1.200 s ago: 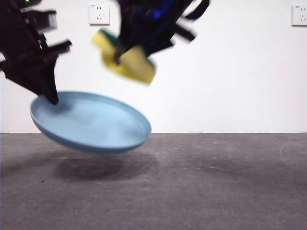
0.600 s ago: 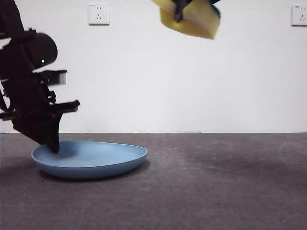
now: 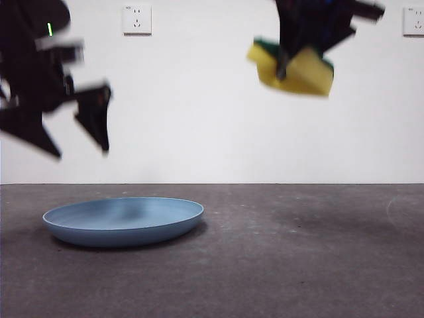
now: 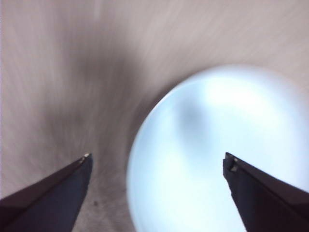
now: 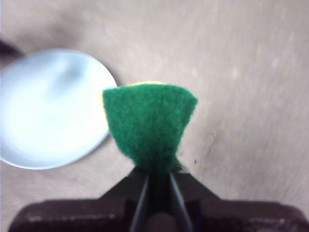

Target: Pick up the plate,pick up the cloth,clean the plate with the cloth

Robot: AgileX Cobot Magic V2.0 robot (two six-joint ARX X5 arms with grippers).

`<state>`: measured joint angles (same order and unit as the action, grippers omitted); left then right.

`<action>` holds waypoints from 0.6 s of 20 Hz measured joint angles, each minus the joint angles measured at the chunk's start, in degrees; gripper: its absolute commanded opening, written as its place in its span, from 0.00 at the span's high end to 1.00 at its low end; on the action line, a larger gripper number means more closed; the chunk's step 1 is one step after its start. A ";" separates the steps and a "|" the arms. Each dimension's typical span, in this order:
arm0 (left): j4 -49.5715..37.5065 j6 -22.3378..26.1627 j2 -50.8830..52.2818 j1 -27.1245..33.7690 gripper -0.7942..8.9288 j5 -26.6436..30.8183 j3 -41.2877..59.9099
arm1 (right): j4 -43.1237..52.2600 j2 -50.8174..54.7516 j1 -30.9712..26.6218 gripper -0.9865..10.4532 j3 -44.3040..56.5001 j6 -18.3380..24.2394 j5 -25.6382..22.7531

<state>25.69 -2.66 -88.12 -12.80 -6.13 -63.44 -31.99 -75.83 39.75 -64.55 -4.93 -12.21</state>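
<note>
The light-blue plate lies flat on the grey tabletop at left. Above it hangs the left pincer, spread wide and empty; high right, the right pincer clamps the cloth.

Smooth plastic plate, spongy foam cloth, rough matt table

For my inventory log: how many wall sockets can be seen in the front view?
2. One wall socket is high on the wall above the plate; the other socket is at the upper right edge, partly cut off. The arms might hide more.
</note>
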 measured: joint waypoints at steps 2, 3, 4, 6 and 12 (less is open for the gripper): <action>1.73 -0.02 7.13 -0.94 0.46 -0.04 0.00 | 0.37 -4.55 -1.75 0.92 0.00 -0.02 1.49; 2.91 -0.02 9.81 -1.29 0.46 -0.04 0.00 | 0.55 -6.71 -2.29 0.92 0.00 0.00 1.68; 4.66 0.00 12.92 -1.62 0.46 0.02 0.00 | 1.53 -9.40 -2.89 0.92 0.00 -0.02 1.73; 7.21 0.00 17.77 -2.12 0.47 0.00 0.00 | 3.91 -14.14 -4.07 0.92 0.00 0.00 3.37; 8.68 -0.02 26.80 -4.02 0.47 0.00 3.08 | 9.18 -24.61 -5.27 0.92 0.00 -0.02 6.25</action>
<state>34.37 -2.68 -61.32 -16.82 -6.13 -60.36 -22.81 -100.44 34.48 -64.55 -4.95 -5.96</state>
